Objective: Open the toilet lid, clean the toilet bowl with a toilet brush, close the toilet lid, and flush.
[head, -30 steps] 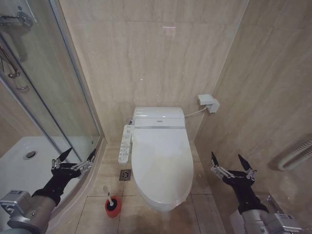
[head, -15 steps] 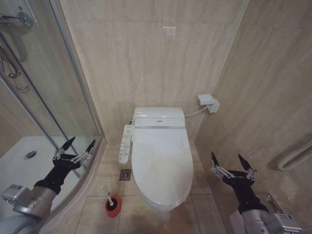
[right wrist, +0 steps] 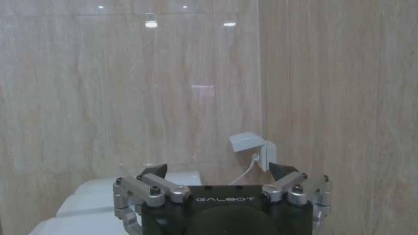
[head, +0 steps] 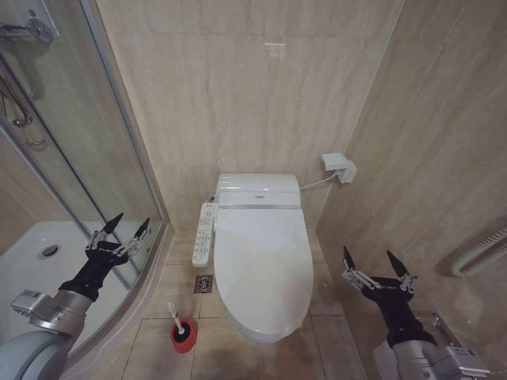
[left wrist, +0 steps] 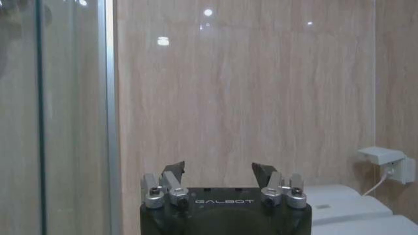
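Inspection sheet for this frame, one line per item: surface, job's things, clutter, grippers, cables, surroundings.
Surface: beige tiled floor with a small square drain left of the toilet.
Job's things: toilet lid shut flat, so the bowl is covered; toilet brush standing in its red holder on the floor by the toilet's front left.
Clutter: nothing seen.
Grippers: left gripper open, raised beside the glass shower door; right gripper open, right of the toilet; both hold nothing.
Cables: white cord running from the wall box to the toilet.
Surroundings: control panel on the toilet's left side; white shower tray; tiled walls.
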Robot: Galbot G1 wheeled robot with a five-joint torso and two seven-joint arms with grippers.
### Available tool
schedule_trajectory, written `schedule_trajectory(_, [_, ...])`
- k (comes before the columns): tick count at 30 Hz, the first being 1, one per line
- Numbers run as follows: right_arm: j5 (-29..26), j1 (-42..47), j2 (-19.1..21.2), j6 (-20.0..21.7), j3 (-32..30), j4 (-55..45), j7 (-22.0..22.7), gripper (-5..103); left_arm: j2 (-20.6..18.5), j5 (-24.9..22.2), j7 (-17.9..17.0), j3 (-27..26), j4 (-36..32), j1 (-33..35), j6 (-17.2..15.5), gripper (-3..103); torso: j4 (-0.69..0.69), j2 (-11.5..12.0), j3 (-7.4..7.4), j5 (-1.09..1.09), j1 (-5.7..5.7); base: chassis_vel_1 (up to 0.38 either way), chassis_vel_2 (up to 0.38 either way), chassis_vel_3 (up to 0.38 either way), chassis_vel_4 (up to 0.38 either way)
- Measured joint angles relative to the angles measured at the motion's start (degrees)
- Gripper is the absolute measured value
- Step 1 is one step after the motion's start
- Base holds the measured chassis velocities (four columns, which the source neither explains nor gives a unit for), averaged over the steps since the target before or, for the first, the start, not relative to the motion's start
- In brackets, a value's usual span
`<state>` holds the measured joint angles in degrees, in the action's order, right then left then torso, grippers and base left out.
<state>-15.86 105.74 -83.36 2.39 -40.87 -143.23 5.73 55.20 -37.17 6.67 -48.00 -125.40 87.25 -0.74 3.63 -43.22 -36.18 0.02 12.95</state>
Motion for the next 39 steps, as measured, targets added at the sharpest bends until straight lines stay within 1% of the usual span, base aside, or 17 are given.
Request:
schedule_trajectory(1, [0.0, 0.0, -0.01, 0.0, 0.0, 0.0, 0.01, 100, -1.32, -0.52, 0.04, 1.65, 2.41, -2.38, 0.48, 75, 0.13, 0.0, -0.01, -0.07, 0.01, 0.0, 0.0, 0.0, 0.0])
schedule_trajectory(3, [0.0, -0.01, 0.0, 0.0, 0.0, 0.0, -0.02, 100, -1.54, -0.61, 0.09, 2.06, 2.82, -3.21, 0.65, 75, 0.06, 0.0, 0.0, -0.04, 0.02, 0.0, 0.0, 0.0, 0.0])
schedule_trajectory(4, [0.0, 0.0, 0.0, 0.01, 0.0, 0.0, 0.0, 100, -2.32, -1.17, 0.13, 3.69, 4.57, -4.67, 0.98, 75, -0.01, 0.0, 0.0, 0.07, 0.0, 0.0, 0.0, 0.0, 0.0])
schedule_trajectory(6, [0.0, 0.0, 0.0, 0.01, 0.0, 0.0, 0.0, 100, -4.43, -2.71, 0.2, 7.77, 8.99, -8.71, 1.95, 72, 0.04, 0.0, 0.0, -0.09, 0.0, 0.0, 0.0, 0.0, 0.0])
schedule_trajectory(8, [0.0, 0.0, 0.0, 0.01, 0.0, 0.0, -0.01, 100, -5.75, -3.61, 0.23, 10.16, 11.56, -11.17, 2.58, 72, 0.04, 0.0, 0.0, -0.02, 0.0, 0.0, 0.0, 0.0, 0.0])
schedule_trajectory(9, [0.0, 0.0, 0.0, 0.01, 0.0, 0.0, -0.01, 100, -6.47, -4.11, 0.23, 11.38, 12.96, -12.46, 2.9, 72, 0.09, 0.0, 0.0, 0.01, 0.01, 0.0, 0.0, 0.0, 0.0])
schedule_trajectory(10, [0.0, 0.0, 0.0, 0.01, 0.0, 0.0, -0.01, 100, -6.78, -4.39, 0.25, 12.12, 13.63, -13.07, 3.07, 72, 0.08, 0.0, -0.01, -0.06, 0.01, 0.0, 0.0, 0.0, 0.0])
schedule_trajectory(15, [0.0, 0.0, 0.0, 0.01, 0.0, 0.0, 0.0, 100, -6.93, -4.53, 0.25, 12.48, 13.98, -13.3, 3.19, 72, 0.01, 0.0, 0.0, -0.02, 0.01, 0.0, 0.0, 0.0, 0.0])
schedule_trajectory(17, [0.0, 0.0, 0.0, 0.01, 0.0, 0.0, -0.01, 100, -7.45, -4.74, 0.61, 14.99, 16.31, -15.54, 3.92, 72, -0.03, -0.01, 0.0, 0.0, 0.0, 0.0, 0.0, 0.0, 0.0])
schedule_trajectory(19, [0.0, 0.0, 0.0, 0.01, 0.0, 0.0, -0.01, 100, -7.71, -4.86, 0.86, 16.64, 17.95, -17.01, 4.38, 72, 0.0, -0.01, 0.0, 0.0, 0.0, 0.0, 0.0, 0.0, 0.0])
schedule_trajectory(20, [0.0, 0.0, -0.01, 0.0, 0.0, 0.0, -0.01, 100, -8.24, -5.03, 1.44, 20.15, 20.92, -20.17, 5.3, 70, 0.1, -0.01, -0.01, -0.07, 0.01, 0.0, 0.0, 0.0, 0.0])
schedule_trajectory(21, [0.0, 0.0, -0.01, 0.01, 0.0, 0.0, -0.01, 100, -8.38, -5.1, 1.63, 21.24, 21.87, -21.16, 5.62, 70, 0.12, 0.0, -0.01, -0.08, 0.02, 0.0, 0.0, 0.0, 0.0])
schedule_trajectory(25, [0.0, 0.0, 0.0, 0.01, 0.0, 0.0, -0.01, 100, -8.51, -5.16, 1.81, 22.12, 22.59, -22.0, 5.96, 70, 0.04, 0.0, -0.01, -0.02, 0.02, 0.0, 0.0, 0.0, 0.0])
schedule_trajectory(26, [-0.01, 0.0, 0.0, 0.01, 0.0, 0.0, -0.01, 100, -8.51, -5.17, 1.82, 22.13, 22.6, -21.99, 5.96, 63, 0.0, -0.01, 0.0, -0.04, 0.01, 0.0, 0.0, 0.0, 0.0])
schedule_trajectory(31, [0.0, 0.0, 0.0, 0.01, 0.0, 0.0, -0.01, 100, -8.46, -5.18, 2.08, 23.74, 24.37, -23.68, 6.37, 63, -0.01, -0.01, 0.01, -0.01, 0.0, 0.0, 0.0, 0.0, 0.0])
schedule_trajectory(35, [0.0, 0.0, 0.0, 0.01, 0.0, 0.0, -0.01, 100, -7.73, -4.92, 3.27, 30.29, 31.91, -31.82, 7.79, 60, 0.12, -0.01, -0.01, -0.05, 0.01, 0.0, 0.0, 0.0, 0.0])
schedule_trajectory(39, [-0.01, 0.0, 0.0, 0.01, 0.0, 0.0, -0.01, 100, -7.61, -4.83, 3.42, 30.99, 32.83, -32.76, 8.0, 60, 0.03, 0.0, -0.01, -0.03, 0.01, 0.0, 0.0, 0.0, 0.0])
